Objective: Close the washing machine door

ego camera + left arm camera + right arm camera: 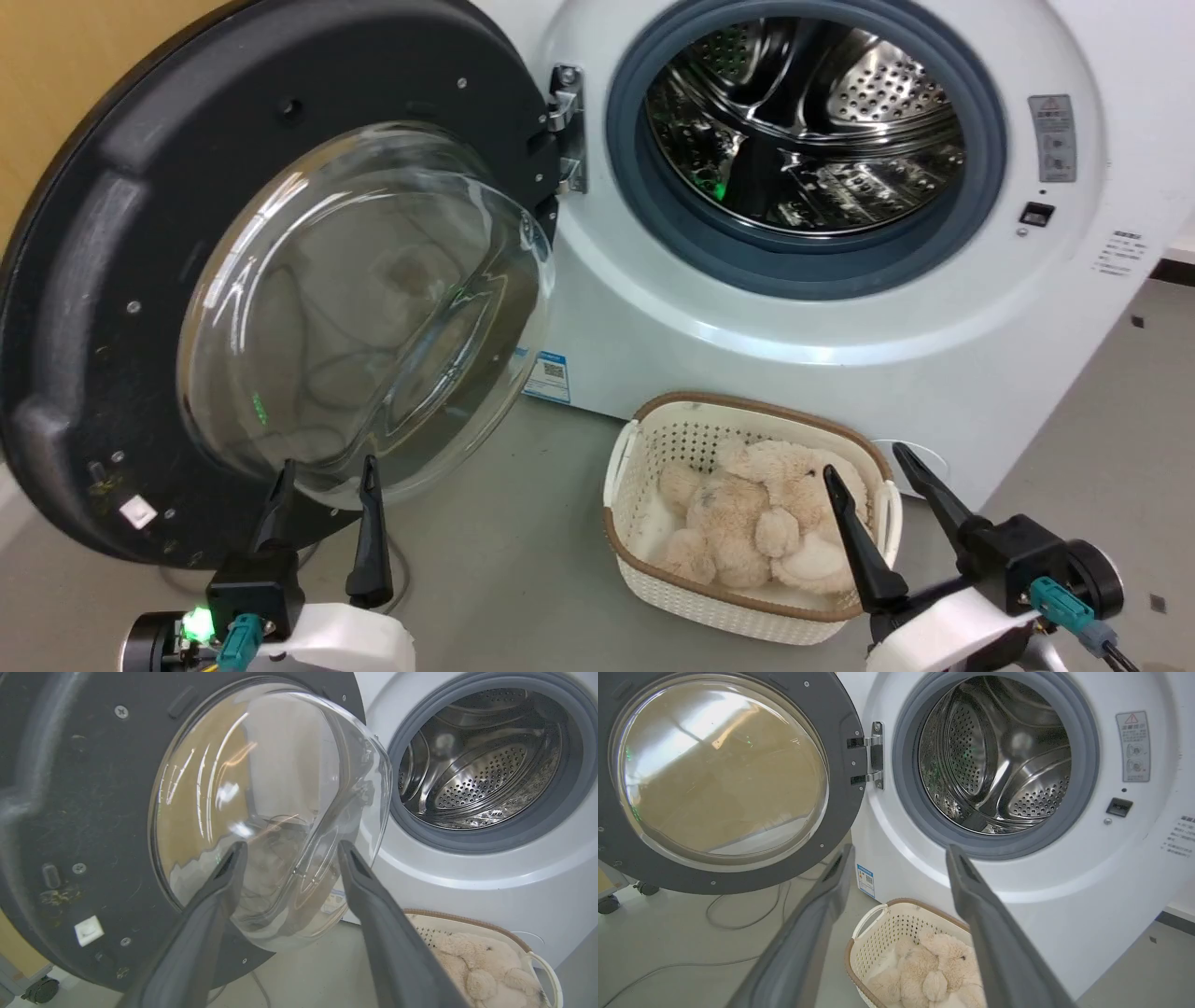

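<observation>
The washing machine door stands swung wide open to the left, its black rim around a bulging clear glass bowl, hinged by a metal bracket. In the left wrist view the door looms close. The right wrist view has the door at upper left. The white washing machine shows its grey gasket and steel drum. My left gripper is open, empty, just below the glass bowl. My right gripper is open and empty over the basket.
A cream basket holding a beige plush toy stands on the grey floor in front of the machine, under my right gripper. Cables lie on the floor beneath the door. A caster wheel sits at far left.
</observation>
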You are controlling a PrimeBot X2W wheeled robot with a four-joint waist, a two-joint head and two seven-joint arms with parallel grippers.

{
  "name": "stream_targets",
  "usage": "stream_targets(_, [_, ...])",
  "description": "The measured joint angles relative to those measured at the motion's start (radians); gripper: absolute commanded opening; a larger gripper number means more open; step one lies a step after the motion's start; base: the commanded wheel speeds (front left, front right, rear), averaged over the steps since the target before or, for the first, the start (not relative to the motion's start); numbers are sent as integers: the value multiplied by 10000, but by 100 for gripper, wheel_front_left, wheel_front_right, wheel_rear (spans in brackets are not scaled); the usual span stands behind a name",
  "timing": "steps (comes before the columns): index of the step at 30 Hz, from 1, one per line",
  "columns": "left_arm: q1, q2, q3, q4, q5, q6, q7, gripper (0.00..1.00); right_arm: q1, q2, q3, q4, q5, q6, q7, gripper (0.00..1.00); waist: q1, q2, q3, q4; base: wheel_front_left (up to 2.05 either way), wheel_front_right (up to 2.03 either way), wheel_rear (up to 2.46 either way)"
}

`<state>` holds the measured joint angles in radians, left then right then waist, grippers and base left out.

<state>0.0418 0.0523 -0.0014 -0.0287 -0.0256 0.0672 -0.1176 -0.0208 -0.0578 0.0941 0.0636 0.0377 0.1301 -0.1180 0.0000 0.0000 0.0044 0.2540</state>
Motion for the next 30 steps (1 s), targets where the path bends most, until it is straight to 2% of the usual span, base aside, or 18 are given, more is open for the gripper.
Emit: stream_targets(30, [412,-8,84,-470,-52,447,-616,100,-529,-167,815,430,522,0,-623,100,0,0,134,1315,-3,-3,-3])
